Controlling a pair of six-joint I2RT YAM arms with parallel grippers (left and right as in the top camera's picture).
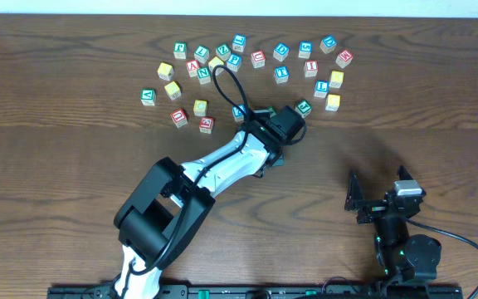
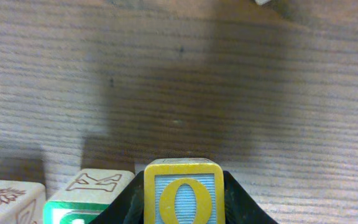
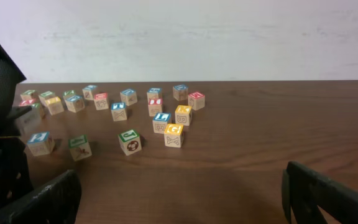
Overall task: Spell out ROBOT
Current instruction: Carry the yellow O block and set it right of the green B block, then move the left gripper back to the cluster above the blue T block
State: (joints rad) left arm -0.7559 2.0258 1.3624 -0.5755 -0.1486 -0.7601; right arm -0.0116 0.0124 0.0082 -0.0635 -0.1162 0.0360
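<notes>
The left gripper point(image 2: 183, 206) has its jaws closed on a yellow-framed O cube point(image 2: 183, 190), one black finger at each side. It is at the near edge of the scattered letter cubes point(image 1: 256, 58), which lie on the far half of the bench point(image 1: 73, 166). A green-edged cube point(image 2: 89, 194) sits just left of the O cube. The right gripper point(image 3: 185, 202) is at the near right with its jaws spread wide and empty.
</notes>
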